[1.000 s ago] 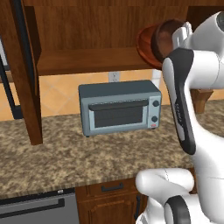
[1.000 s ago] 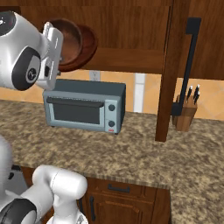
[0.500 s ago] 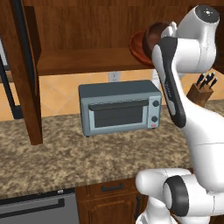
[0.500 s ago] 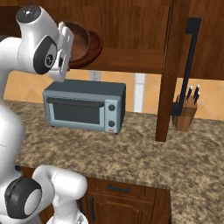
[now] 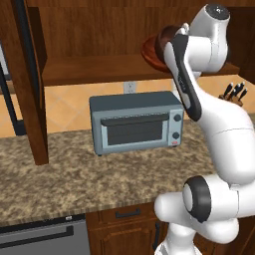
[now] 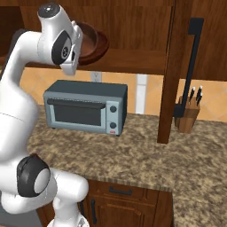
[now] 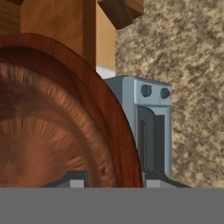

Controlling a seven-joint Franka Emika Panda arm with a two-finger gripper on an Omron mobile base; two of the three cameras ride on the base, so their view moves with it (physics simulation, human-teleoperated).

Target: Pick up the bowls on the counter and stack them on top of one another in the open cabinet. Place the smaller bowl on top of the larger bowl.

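Observation:
The larger bowl [image 5: 151, 54] [image 6: 98, 41], wide and reddish-brown with a darker inside, hangs at shelf height in the open cabinet [image 5: 89, 69] [image 6: 133, 60]. I cannot tell whether it touches the shelf. My gripper [image 7: 114, 178] [image 6: 82, 37] reaches in from the side and is shut on the bowl's rim. In the hand view the bowl [image 7: 52, 122] covers the left side, and its rim runs between the two finger tips. The counter [image 5: 74, 174] [image 6: 146, 150] lies far below. The smaller bowl is nested inside the larger one.
A grey-blue toaster oven [image 5: 137, 122] [image 6: 84, 106] [image 7: 151, 127] stands on the counter right under the shelf. A knife block [image 5: 233, 94] [image 6: 188, 117] sits to the right. Dark cabinet doors hang open above the counter on both sides.
The arm has straightened upward and carried the bowls forward, deeper into the cabinet, leftward in the left base view and rightward in the right base view. The grip is unchanged.

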